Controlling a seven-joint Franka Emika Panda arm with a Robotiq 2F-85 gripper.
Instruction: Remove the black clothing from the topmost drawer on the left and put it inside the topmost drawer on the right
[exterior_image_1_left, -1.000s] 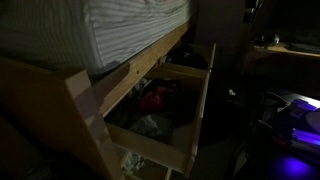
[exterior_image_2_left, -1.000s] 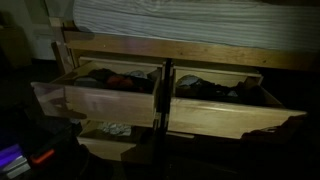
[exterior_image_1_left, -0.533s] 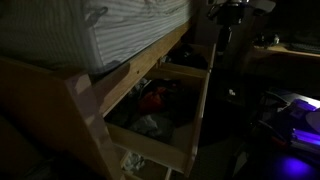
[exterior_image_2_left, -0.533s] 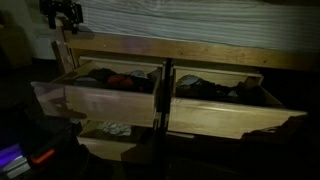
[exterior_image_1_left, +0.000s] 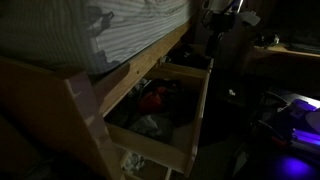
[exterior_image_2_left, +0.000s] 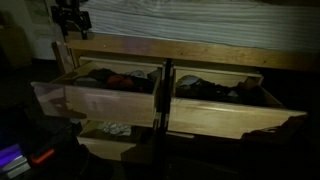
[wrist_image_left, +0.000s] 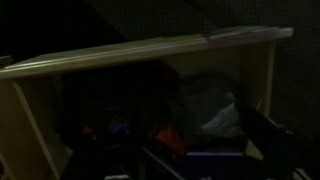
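Observation:
Two top drawers stand pulled open under a bed. The left top drawer (exterior_image_2_left: 100, 98) holds a heap of clothes (exterior_image_2_left: 112, 78), dark pieces among them, with something red (exterior_image_1_left: 152, 98). The right top drawer (exterior_image_2_left: 228, 108) also holds clothes (exterior_image_2_left: 205, 88). My gripper (exterior_image_2_left: 70, 20) hangs high above the left drawer's far left end, and it also shows in an exterior view (exterior_image_1_left: 222, 12). The wrist view looks down into a drawer: a black heap (wrist_image_left: 110, 105), a grey cloth (wrist_image_left: 215, 105), a red piece (wrist_image_left: 170, 140). The fingers look spread and hold nothing.
A striped mattress (exterior_image_2_left: 190, 25) lies over the wooden bed frame (exterior_image_2_left: 170, 55). A lower drawer (exterior_image_2_left: 115, 135) is open under the left one. A desk with purple light (exterior_image_1_left: 295, 140) stands off to the side. The room is very dark.
My gripper has come into both exterior views from above and has moved down a little, towards the left top drawer. The drawers and clothes have not moved.

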